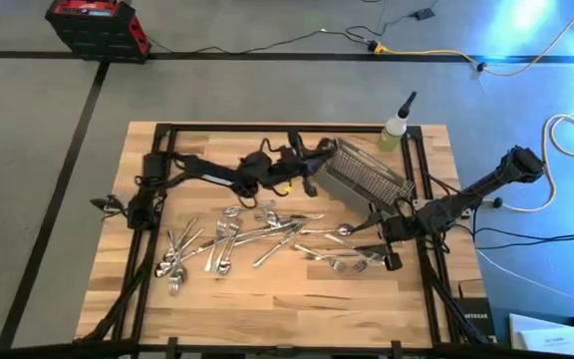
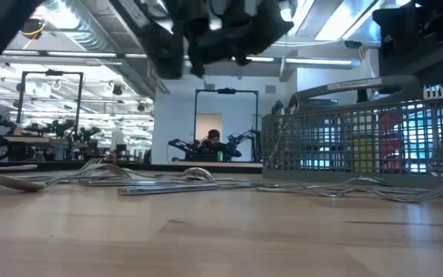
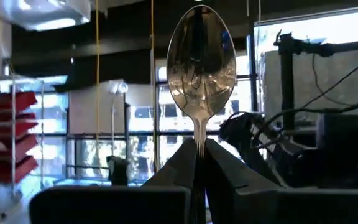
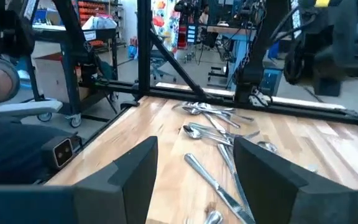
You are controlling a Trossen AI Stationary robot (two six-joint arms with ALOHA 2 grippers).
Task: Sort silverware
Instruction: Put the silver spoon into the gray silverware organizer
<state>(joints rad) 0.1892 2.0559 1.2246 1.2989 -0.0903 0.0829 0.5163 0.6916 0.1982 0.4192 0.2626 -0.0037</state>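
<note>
Pinching 1 spoon [image 3: 201, 65], left pincer [image 3: 199, 155]; right pincer [image 4: 194, 171] spread above silverware [image 1: 237, 234].

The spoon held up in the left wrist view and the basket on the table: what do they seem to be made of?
The spoon looks like polished metal: its bowl mirrors the room. The basket seems gray molded plastic; you see through its grid.

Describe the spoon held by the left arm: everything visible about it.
The spoon is shiny, silver-coloured metal with an oval bowl mirroring the room. It stands upright, bowl up, its slim neck clamped between the left gripper's dark fingers; the handle is hidden. Nothing else touches it. From above, that gripper sits beside the mesh basket.
</note>
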